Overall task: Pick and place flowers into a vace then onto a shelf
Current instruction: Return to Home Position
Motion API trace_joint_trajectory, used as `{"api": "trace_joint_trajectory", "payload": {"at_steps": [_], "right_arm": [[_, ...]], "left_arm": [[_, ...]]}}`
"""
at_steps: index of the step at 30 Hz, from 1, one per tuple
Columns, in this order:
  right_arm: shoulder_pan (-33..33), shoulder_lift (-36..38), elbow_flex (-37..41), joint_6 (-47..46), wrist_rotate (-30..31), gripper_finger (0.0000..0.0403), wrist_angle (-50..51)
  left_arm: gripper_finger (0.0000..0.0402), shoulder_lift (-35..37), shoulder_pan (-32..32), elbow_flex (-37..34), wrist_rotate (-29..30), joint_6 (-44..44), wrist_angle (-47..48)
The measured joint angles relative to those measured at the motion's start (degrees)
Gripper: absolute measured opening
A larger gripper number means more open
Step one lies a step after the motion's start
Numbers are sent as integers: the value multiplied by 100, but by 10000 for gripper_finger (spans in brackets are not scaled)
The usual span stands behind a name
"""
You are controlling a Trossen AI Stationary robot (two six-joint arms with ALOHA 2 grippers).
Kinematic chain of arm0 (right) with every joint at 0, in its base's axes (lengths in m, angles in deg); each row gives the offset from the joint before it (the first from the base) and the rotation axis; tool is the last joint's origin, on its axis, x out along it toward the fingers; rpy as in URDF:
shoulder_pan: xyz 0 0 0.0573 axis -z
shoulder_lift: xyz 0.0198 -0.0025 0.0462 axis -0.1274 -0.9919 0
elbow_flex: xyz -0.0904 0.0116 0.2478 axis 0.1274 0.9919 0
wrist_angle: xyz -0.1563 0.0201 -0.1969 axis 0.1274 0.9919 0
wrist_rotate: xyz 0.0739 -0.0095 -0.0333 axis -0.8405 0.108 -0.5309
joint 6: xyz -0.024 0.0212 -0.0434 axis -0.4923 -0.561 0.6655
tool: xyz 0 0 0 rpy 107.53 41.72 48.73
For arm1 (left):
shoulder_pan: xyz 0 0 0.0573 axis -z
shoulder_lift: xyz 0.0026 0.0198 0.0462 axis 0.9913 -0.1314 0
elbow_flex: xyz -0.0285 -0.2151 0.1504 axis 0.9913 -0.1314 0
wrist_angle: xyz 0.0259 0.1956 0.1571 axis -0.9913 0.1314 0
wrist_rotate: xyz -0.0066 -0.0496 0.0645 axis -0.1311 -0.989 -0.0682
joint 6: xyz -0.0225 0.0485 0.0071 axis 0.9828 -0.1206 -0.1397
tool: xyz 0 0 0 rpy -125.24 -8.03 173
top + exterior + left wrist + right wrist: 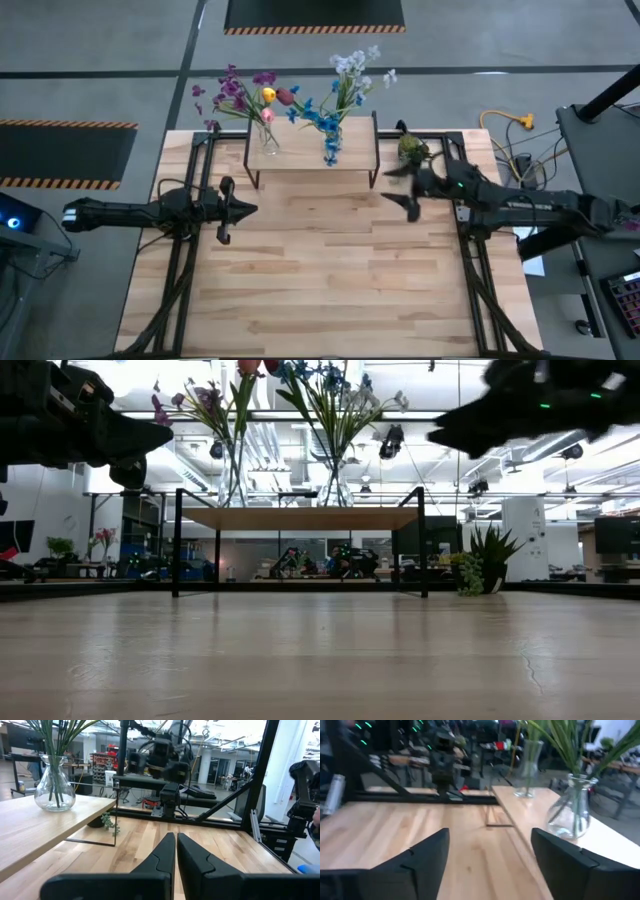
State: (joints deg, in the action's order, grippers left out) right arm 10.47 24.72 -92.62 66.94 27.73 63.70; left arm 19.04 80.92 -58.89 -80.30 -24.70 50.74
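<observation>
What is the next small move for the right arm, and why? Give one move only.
Probably pull the right gripper back from the shelf and close it. Both vases already stand on the shelf with flowers in them; this gripper hangs open and empty by the shelf's right end, while the left gripper waits shut at the left of the table.

No word, brand or number can be read in any view. The right arm (520, 205) carries a pale marking in the high view, too small to make out. The only sign-like marks are the orange-and-black warning stripes (68, 125) along the edges of the dark floor mats (60, 152), and they bear no lettering.
</observation>
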Motion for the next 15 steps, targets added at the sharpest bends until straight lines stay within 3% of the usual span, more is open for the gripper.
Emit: {"api": "trace_joint_trajectory", "payload": {"at_steps": [7,15], "right_arm": [[-346,1745,1103,-306,-1,185,8],[-357,3120,1368,-400,-9,51,1247]], "left_arm": [[0,0,0,0,-2,0,-7],[0,0,-1,0,0,0,-94]]}}
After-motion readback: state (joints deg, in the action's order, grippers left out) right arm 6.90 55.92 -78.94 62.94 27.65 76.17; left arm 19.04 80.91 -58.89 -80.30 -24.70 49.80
